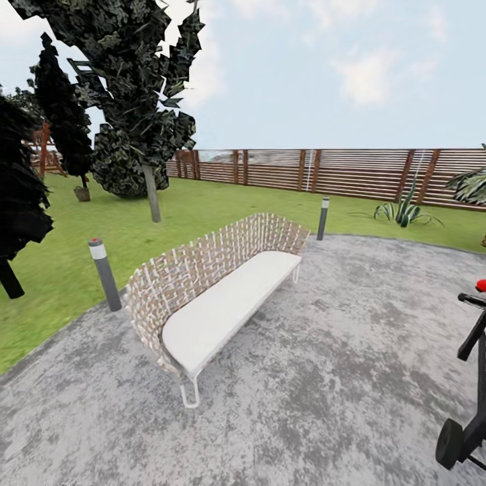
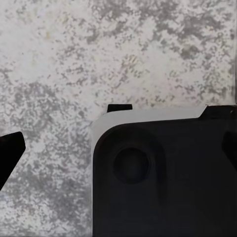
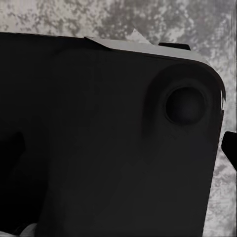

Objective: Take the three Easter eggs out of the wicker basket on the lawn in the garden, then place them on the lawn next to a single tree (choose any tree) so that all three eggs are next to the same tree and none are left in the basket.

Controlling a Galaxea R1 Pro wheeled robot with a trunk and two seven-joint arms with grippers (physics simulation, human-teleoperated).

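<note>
I am standing on the grey paved patio (image 1: pixel 351 358), with the lawn (image 1: pixel 202 209) beyond it. A tree (image 1: pixel 153 192) with a slim pale trunk and a dark blocky crown rises from the grass at the back left. The Easter eggs are out of view. The wicker basket sits on the far grass, small in view. My left gripper (image 2: pixel 121 148) hangs open over the paving, its fingertips (image 2: pixel 11 148) at the picture's edges. My right gripper (image 3: pixel 121 148) is open too, above my own black base (image 3: pixel 108 138).
A pale woven bench (image 1: pixel 216 297) with a white seat stands ahead on the patio. Two grey bollards (image 1: pixel 104 273) (image 1: pixel 323 217) mark the patio's edge. A black wheeled object with a red knob (image 1: pixel 469 378) is at the right. A black-leaved tree (image 1: pixel 20 202) stands at the left, a slat fence (image 1: pixel 351 172) behind.
</note>
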